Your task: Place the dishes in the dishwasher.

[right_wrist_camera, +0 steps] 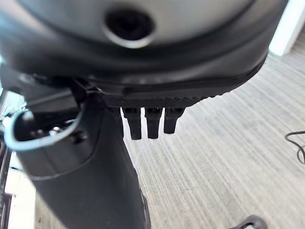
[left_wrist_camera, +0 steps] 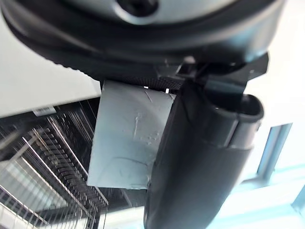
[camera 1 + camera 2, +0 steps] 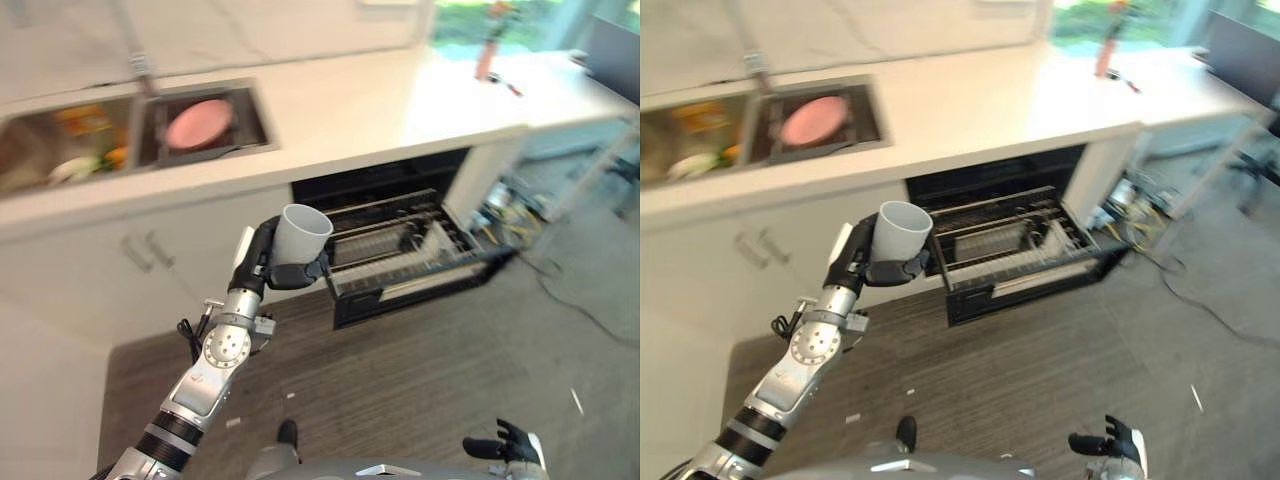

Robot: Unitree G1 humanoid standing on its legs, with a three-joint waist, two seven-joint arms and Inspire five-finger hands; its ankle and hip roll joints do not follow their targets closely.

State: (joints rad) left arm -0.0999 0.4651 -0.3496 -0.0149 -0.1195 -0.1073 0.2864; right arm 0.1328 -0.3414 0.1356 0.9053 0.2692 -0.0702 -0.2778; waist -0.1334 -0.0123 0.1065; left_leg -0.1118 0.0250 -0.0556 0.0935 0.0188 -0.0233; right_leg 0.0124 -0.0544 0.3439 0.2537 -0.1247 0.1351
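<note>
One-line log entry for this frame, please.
left hand: holding grey cup upright | beside pulled-out dishwasher rack | right hand: idle, low | pink plate: in sink

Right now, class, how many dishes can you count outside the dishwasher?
2: a grey cylindrical cup gripped by the left hand, and a pink round plate in the steel sink. Others may be hidden.

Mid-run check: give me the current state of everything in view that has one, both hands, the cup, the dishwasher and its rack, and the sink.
Left hand: shut on the grey cup, raised beside the dishwasher.
Grey cup: held, mouth up, tilted, not yet in the rack.
Right hand: low over the floor, fingers relaxed, holding nothing.
Dishwasher: open.
Rack: pulled out.
Sink: holds a pink plate.
</note>
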